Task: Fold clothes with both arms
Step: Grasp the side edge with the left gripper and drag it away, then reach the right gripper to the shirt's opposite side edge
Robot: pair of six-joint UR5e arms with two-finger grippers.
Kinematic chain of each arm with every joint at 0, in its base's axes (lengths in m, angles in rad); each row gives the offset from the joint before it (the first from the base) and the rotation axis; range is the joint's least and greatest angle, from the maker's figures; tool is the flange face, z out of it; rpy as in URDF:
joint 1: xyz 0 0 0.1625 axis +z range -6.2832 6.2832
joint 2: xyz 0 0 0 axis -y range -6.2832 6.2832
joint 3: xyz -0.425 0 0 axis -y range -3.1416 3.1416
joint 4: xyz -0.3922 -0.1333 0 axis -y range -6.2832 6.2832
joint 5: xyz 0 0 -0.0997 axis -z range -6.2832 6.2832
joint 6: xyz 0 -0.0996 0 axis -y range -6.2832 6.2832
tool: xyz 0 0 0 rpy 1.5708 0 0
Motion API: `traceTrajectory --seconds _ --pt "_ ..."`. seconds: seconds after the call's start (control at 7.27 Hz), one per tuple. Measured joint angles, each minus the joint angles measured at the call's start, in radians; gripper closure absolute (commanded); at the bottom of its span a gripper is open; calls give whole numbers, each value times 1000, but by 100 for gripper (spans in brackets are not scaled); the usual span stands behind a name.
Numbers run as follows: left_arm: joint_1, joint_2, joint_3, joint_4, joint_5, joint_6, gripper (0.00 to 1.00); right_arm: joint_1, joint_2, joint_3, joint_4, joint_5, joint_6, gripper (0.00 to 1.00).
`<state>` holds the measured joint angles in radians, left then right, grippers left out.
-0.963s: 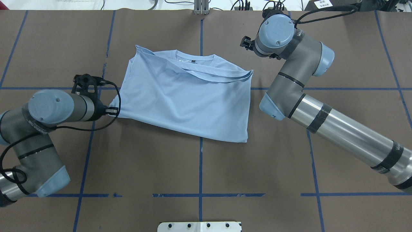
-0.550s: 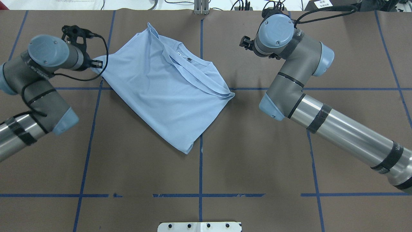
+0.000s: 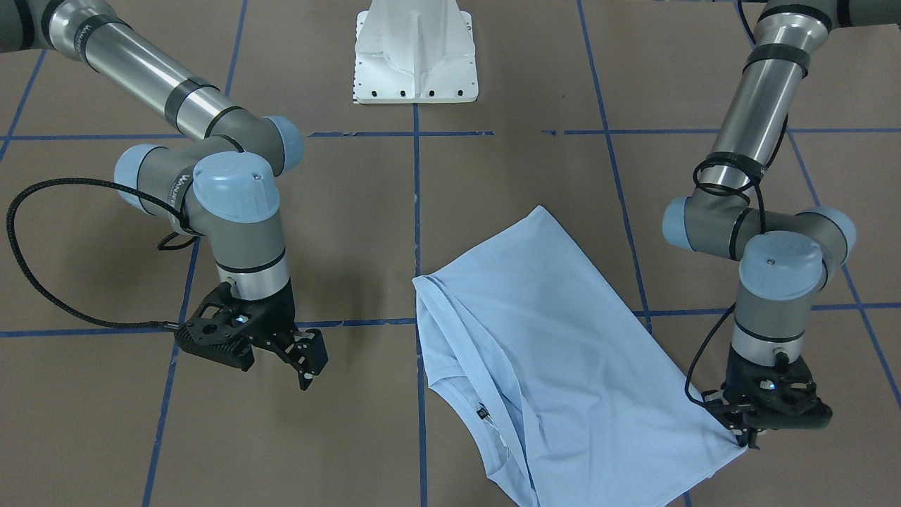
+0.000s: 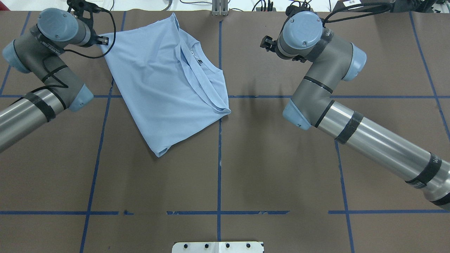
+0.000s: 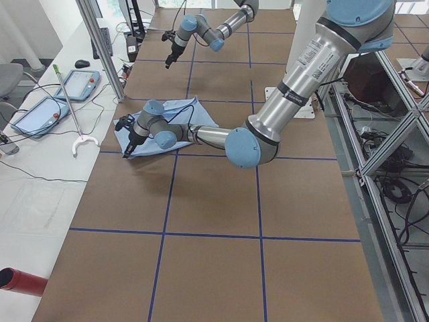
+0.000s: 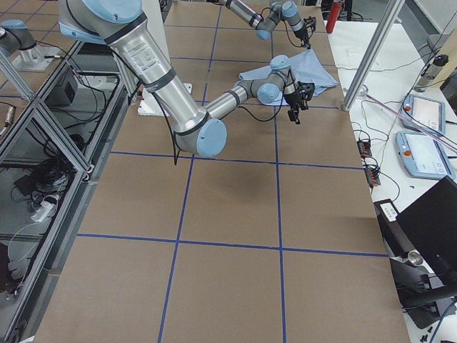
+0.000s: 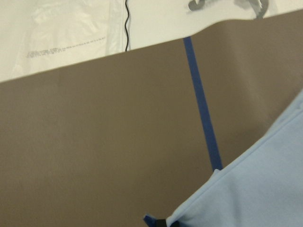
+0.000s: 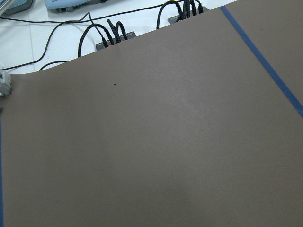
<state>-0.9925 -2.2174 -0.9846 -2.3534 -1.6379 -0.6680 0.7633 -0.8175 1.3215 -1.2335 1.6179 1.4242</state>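
Two tools — front view, unlike overhead, shows left tool [image 3: 747, 440] clamping t-shirt [image 3: 563, 366] corner; right tool [image 3: 307, 366] gapes empty.

Brown paper is covering the long table [image 4: 281, 168], with blue tape lines [image 4: 218, 175] crossing it in a wide grid. A white bench [image 5: 40, 188] is running along the far edge, carrying two handheld control tablets [image 5: 39, 114] and a long grabber tool with a green tip [image 5: 67, 100]. Black cables [image 8: 109, 33] are trailing over the bench at the paper's edge. A slanted aluminium post [image 5: 100, 47] is rising from the bench; a red cylinder [image 5: 23, 282] is standing at its near end and a grey chair [image 5: 8, 77] is standing beyond. On the opposite side, an aluminium frame [image 5: 389, 154] is fencing off loose wiring on the floor. Even light is casting only soft shadows.
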Motion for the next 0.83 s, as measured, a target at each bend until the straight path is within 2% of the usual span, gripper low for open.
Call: traceTrajectory --seconds 0.28,0.55,0.69,0.83 --pt "-6 45 -85 -33 -87 10 0 -43 57 -24 -6 -25 57 10" --pt "-7 60 -135 -39 -115 2 0 -98 147 -105 -5 -60 146 16" --pt "-8 61 -143 -39 -117 -1 0 -123 181 -132 -5 -69 171 22" --pt "-8 62 -146 -40 -118 -2 0 -151 205 -144 -7 -73 169 33"
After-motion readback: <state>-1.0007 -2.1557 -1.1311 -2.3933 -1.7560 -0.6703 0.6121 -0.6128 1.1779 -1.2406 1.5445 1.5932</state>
